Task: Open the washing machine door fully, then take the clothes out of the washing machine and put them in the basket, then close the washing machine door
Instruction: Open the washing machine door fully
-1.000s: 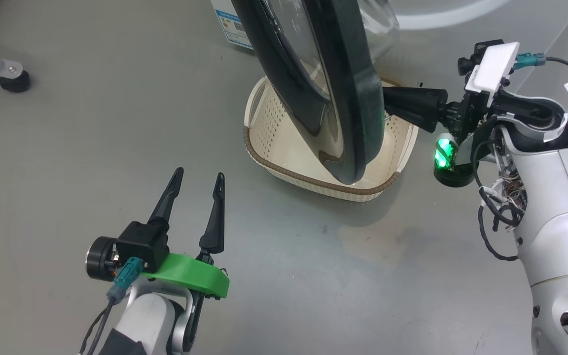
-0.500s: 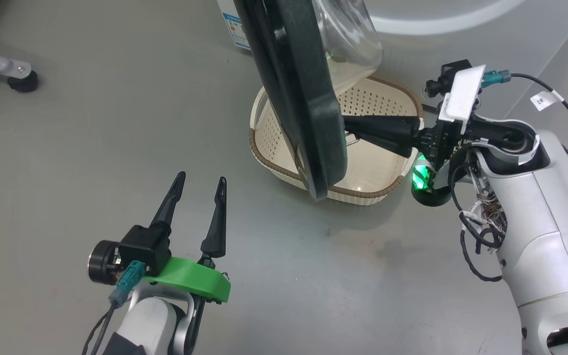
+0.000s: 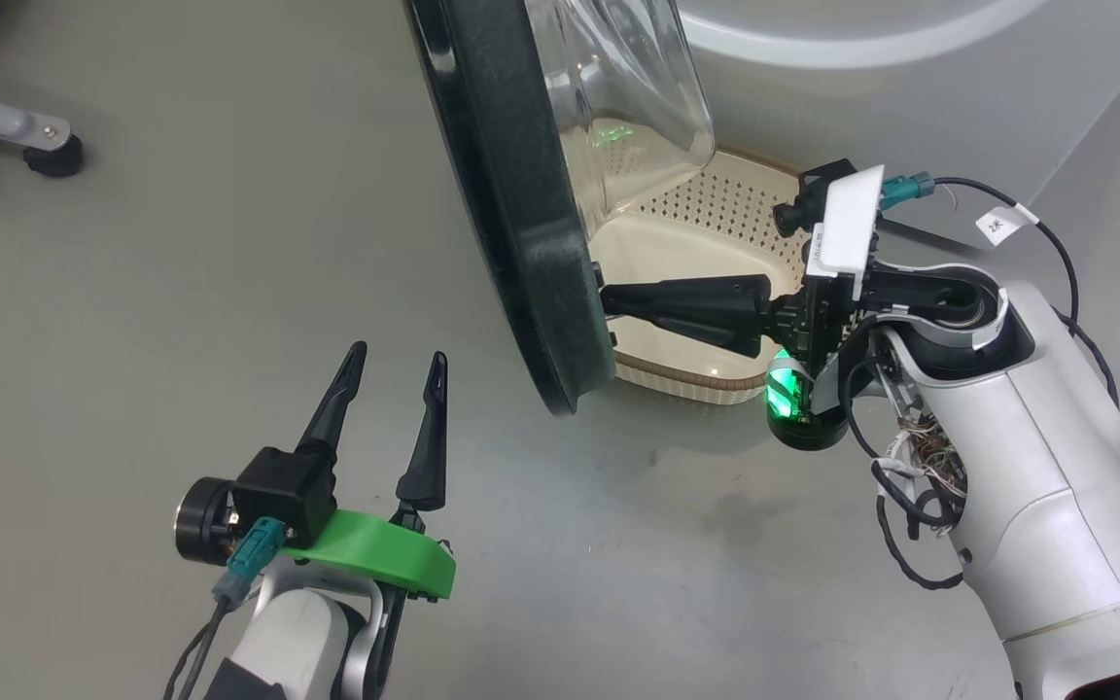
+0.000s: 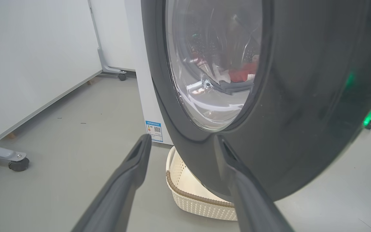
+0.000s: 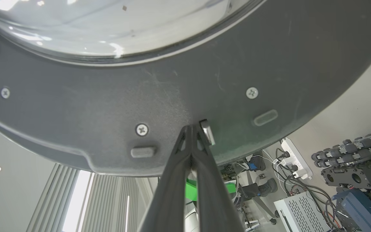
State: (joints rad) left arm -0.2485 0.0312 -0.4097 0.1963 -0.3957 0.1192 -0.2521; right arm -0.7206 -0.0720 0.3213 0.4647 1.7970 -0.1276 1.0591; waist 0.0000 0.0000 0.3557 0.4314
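Grey floor (image 3: 181,243) spreads before the robot, with castor feet (image 3: 52,156) of a metal frame at the head view's upper left.

Left gripper (image 3: 397,351): hovers over bare floor at lower left, its two dark fingers spread apart and empty, well apart from the door. In the left wrist view these fingers (image 4: 130,174) frame the door's lower rim.

Washing machine door (image 3: 511,243): stands partly open, seen edge-on, black rim toward the robot and its clear glass bowl (image 3: 618,87) bulging to the right. Through the glass, in the left wrist view, the red and white clothes (image 4: 242,74) lie inside the drum.

Washing machine (image 4: 142,80): white front panel with a blue label (image 4: 155,131) low beside the door.

Basket (image 3: 706,224): cream, empty, on the floor below the door and against the machine's front.

Right gripper (image 3: 609,299): fingers pressed together, holding nothing, tips touching the door's inner face near its lower rim, just beside a small metal tab (image 5: 207,131). A green light (image 3: 782,397) glows on the wrist.
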